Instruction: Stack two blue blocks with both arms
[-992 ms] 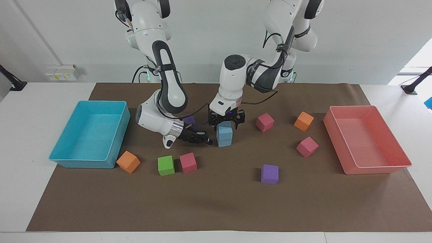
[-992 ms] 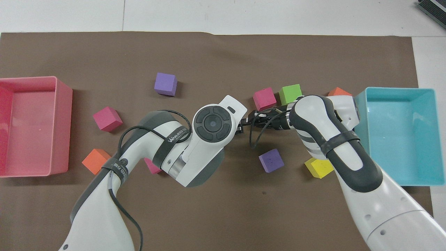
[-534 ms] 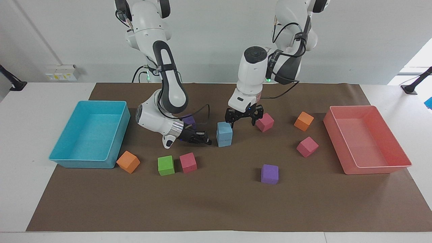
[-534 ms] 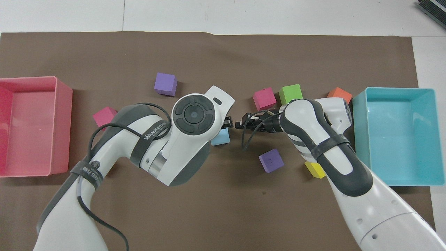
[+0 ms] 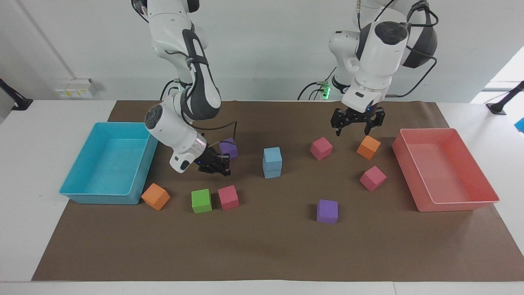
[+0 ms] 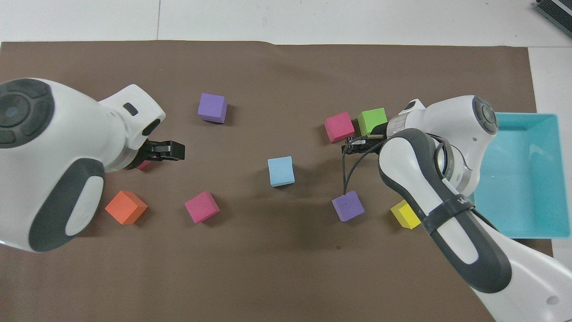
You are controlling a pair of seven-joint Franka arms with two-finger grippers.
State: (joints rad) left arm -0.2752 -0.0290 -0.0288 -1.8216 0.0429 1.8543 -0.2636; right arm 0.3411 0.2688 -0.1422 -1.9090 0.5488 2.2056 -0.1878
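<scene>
The two blue blocks stand stacked one on the other in the middle of the brown mat, and no gripper touches them. From above only the top block shows. My left gripper is open and empty, raised over the mat between a pink cube and an orange cube. It also shows in the overhead view. My right gripper hangs low beside a purple cube, apart from the stack, toward the right arm's end. It also shows in the overhead view.
A turquoise tray stands at the right arm's end and a pink tray at the left arm's end. Loose cubes lie around: orange, green, pink, purple, pink, yellow.
My left gripper has let go of the top blue block, risen and swung away toward the left arm's end. My right gripper has drawn back from the stack toward the turquoise tray.
</scene>
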